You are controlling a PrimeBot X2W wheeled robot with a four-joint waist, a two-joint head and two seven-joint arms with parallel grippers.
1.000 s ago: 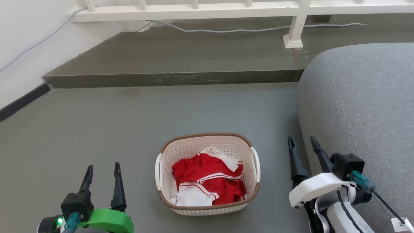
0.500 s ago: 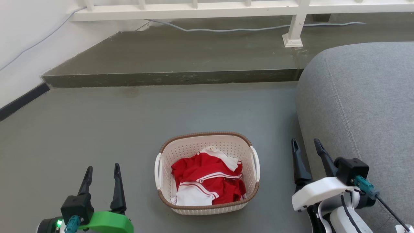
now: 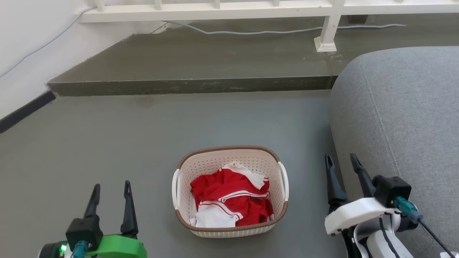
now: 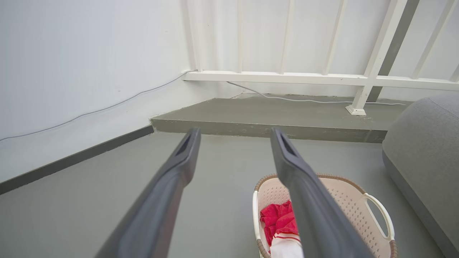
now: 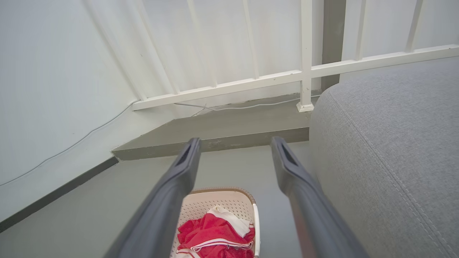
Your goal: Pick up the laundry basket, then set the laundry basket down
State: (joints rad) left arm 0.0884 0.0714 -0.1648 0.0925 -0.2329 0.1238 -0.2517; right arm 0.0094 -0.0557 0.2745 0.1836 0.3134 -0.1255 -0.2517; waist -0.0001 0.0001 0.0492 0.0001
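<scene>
The basket [image 3: 229,147], lower centre, seems light and stiff; hold its white handles [image 3: 175,190]. Left gripper [image 3: 111,185] and right gripper [image 3: 340,156] flank it, jaws apart, empty.

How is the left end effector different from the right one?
The left end effector sits on a green mount; the right end effector sits on a white mount. The left one hangs over the floor; the right one is beside the grey sofa. Both are open, either side of the laundry basket, not touching it.
</scene>
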